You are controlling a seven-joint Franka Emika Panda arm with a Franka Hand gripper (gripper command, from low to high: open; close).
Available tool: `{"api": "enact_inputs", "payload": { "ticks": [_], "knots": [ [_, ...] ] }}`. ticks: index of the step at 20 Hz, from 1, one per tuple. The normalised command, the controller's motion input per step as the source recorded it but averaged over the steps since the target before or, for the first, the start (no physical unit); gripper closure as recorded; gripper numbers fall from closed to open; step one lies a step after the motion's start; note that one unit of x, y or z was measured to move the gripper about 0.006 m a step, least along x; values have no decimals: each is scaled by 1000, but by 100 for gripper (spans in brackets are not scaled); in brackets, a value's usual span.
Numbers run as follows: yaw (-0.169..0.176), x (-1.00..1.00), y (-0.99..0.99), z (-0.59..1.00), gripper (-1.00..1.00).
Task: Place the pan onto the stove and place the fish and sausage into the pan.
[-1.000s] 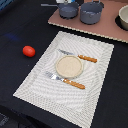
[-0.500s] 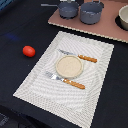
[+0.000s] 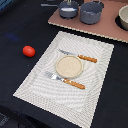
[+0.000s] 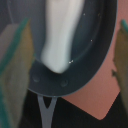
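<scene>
The blue-grey pan (image 3: 68, 8) stands on the pinkish-tan stove (image 3: 105, 27) at the exterior view's top, its thin handle pointing to that view's left. The white fish (image 3: 67, 9) lies inside it. In the wrist view the pan (image 4: 95, 50) fills the frame with the fish (image 4: 60, 35) in it, and a corner of the stove (image 4: 95, 97) shows beside it. My gripper (image 4: 67, 60) hangs close over the pan, open, one finger on each side of the fish. The red-orange sausage (image 3: 29, 51) lies on the dark table at the exterior view's left.
A larger grey pot (image 3: 91, 12) stands next to the pan on the stove. A pale striped placemat (image 3: 45, 85) holds a round beige plate (image 3: 68, 66) and two orange-handled utensils (image 3: 75, 83). A pale bowl (image 3: 123, 17) sits at the exterior view's top right.
</scene>
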Motion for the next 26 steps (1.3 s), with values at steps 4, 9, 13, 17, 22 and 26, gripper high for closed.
{"api": "enact_inputs", "payload": {
  "ticks": [4, 9, 13, 17, 22, 26],
  "knots": [
    [-16, 86, 74, 266, -100],
    [-48, 5, -773, 394, -100],
    [-30, 0, -938, 212, -100],
    [-28, -84, -931, -1, -100],
    [-27, -258, -889, -191, -100],
    [-31, -336, -868, -226, -100]
  ]
}}
